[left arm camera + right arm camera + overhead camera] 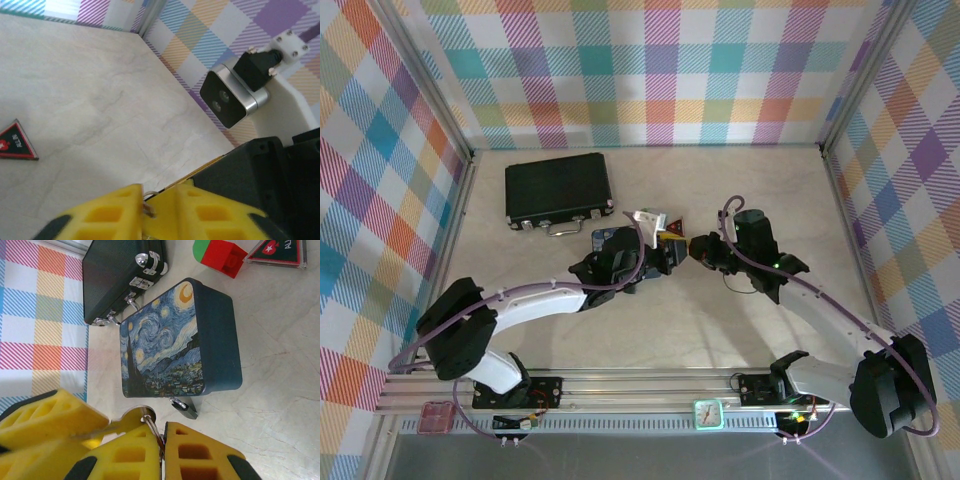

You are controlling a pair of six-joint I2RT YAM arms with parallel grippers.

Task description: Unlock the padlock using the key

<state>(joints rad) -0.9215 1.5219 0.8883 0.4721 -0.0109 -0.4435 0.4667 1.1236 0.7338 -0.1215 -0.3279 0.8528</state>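
The brass key (131, 418) hangs in the air between both grippers, its round head on a wire ring (156, 432). My right gripper (162, 435) is shut on that ring. The key's blade runs left into the left gripper's yellow fingers (50, 417). In the left wrist view my left gripper (142, 202) is closing on a thin metal sliver, the key (148, 209). The small dark padlock (184, 408) hangs at the near edge of the blue swirl-painted box (170, 340), just beyond the key. From above, both grippers (670, 250) (696, 248) meet beside the box (606, 238).
A black case (558, 188) with silver latches lies at the back left, behind the box. A red and green block (220, 252) and a dark red triangle (280, 252) lie past the box. The plaid walls close in the table on three sides.
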